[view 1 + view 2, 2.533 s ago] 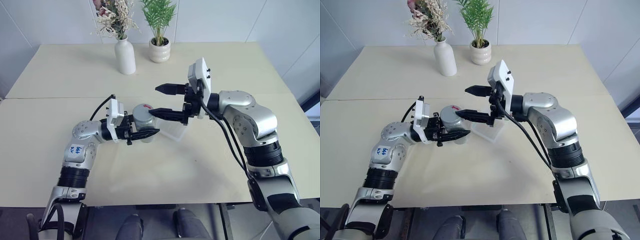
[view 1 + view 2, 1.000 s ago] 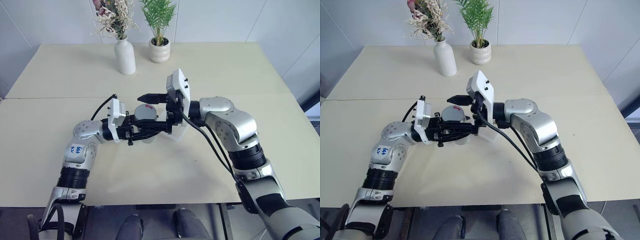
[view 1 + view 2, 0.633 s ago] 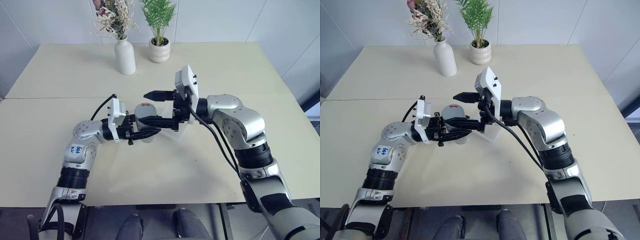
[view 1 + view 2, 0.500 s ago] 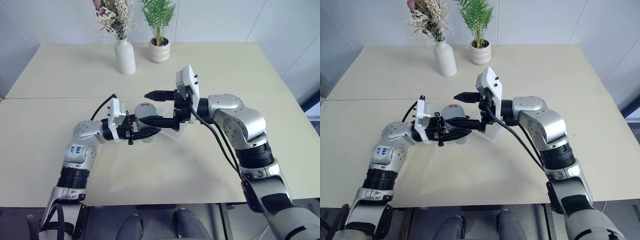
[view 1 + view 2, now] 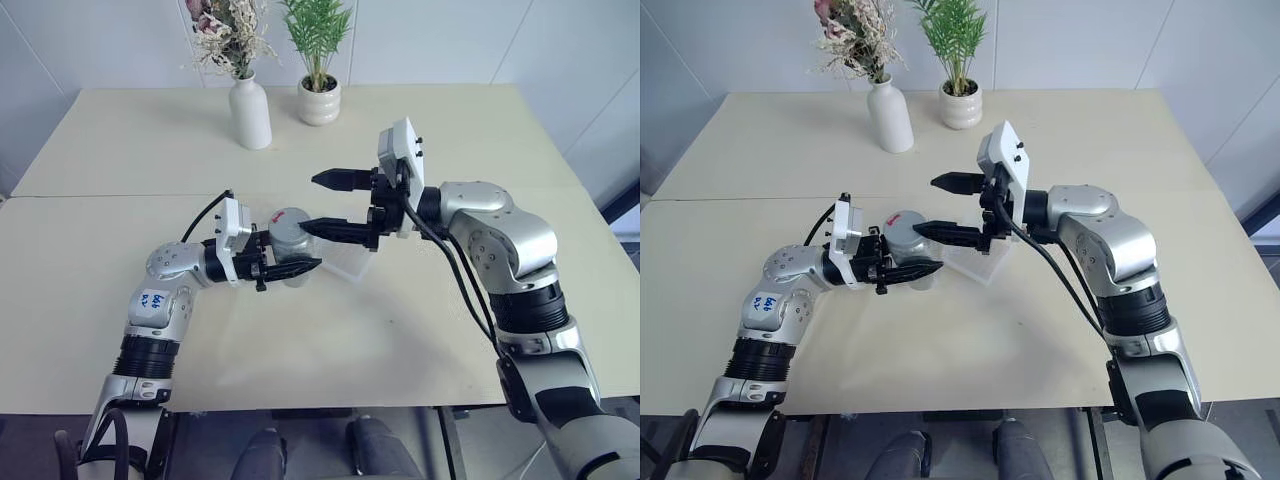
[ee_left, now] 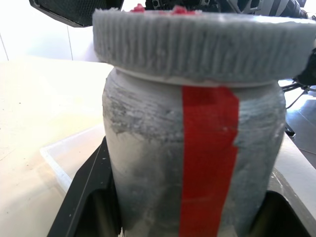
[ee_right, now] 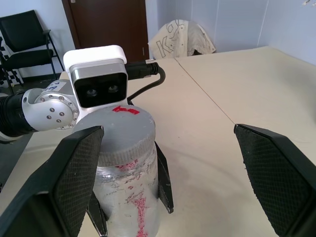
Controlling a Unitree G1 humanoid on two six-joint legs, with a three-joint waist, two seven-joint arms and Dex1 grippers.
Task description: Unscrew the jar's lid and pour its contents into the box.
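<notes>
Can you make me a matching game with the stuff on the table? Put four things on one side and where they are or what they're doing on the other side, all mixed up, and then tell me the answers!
Things:
1. jar
2. lid
3. right gripper
4. white vase

Places or states:
A. open, holding nothing
B. at the far end of the table, with flowers in it
C. sitting on top of the jar
D. squeezed in the left gripper

Right pairs: 1-D, 2-C, 3-A, 4-B
</notes>
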